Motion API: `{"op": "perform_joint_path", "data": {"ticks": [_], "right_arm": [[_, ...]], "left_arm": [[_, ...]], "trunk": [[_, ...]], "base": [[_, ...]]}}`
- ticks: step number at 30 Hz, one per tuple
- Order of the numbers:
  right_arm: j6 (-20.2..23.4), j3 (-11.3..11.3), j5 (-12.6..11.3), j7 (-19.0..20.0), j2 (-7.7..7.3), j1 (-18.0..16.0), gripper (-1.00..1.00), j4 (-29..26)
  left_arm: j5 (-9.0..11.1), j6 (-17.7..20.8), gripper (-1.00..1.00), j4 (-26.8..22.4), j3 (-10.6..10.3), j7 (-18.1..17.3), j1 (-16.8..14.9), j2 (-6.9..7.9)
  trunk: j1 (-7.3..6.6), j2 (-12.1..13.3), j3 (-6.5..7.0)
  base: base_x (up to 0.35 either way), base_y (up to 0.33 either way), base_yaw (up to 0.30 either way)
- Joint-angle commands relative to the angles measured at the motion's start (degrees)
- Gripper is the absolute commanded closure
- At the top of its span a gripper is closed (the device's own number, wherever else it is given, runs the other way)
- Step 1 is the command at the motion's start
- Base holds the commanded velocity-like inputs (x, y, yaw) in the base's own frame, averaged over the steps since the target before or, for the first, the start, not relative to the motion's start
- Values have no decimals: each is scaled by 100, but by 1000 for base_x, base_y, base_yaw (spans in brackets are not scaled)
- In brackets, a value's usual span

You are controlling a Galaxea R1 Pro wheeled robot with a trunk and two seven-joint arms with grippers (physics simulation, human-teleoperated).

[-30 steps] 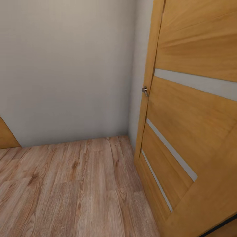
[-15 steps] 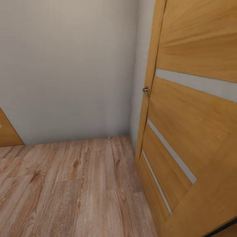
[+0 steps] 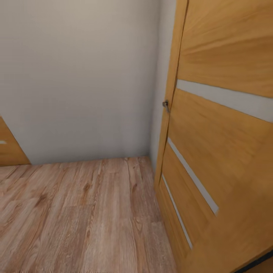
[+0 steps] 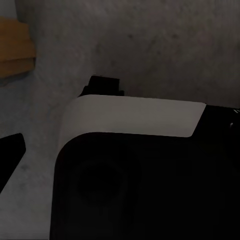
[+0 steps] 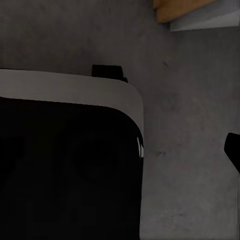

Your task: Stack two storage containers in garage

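The two storage containers are out of view. In the left wrist view, one dark fingertip (image 4: 10, 152) of my left gripper shows at the picture's edge, over dark grey concrete floor (image 4: 150, 45). One dark fingertip (image 5: 233, 150) of my right gripper shows the same way, above the same floor (image 5: 190, 125). Nothing is seen against either fingertip, and I cannot tell how the jaws stand. My own black and white base (image 4: 135, 175) lies under both arms.
The head view faces a corner of white wall (image 3: 83, 83) over light wood-plank floor (image 3: 87, 216). A honey-coloured door (image 3: 227, 151) with pale stripes and a metal handle (image 3: 165, 104) stands open close on the right. Another wooden door edge (image 3: 9, 149) shows far left.
The whole head view has shifted slightly, so the camera has moved. More of the wooden door at the far left now shows, and the right door looks a little nearer.
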Motion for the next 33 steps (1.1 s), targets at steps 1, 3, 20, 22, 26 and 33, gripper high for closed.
{"op": "perform_joint_path", "data": {"ticks": [1,3,20,22,26,33], "right_arm": [[-28,48,-50,0,3,-4,-100,14],[-28,48,-50,0,3,-4,-100,14],[-28,46,-50,0,3,-4,-100,14],[-28,46,-50,0,3,-4,-100,14],[-28,47,-50,0,3,-4,-100,14],[-28,45,-48,0,3,-4,-100,14]], "left_arm": [[47,-19,-100,7,-3,10,-5,-2],[47,-19,-100,7,-3,10,-5,-2],[48,-19,-100,7,-1,10,-5,2],[47,-19,-100,7,-2,10,-5,4],[31,-18,-100,7,-14,10,-5,6],[37,-18,-100,7,-19,10,-5,7]], "trunk": [[-1,-2,-5],[-1,-2,-5],[-1,-2,-5],[-1,-2,-5],[-1,-2,-5],[-1,-2,-5]], "base": [[0,-6,250],[0,-3,261],[6,0,208],[182,0,16],[274,0,5],[313,0,1]]}}
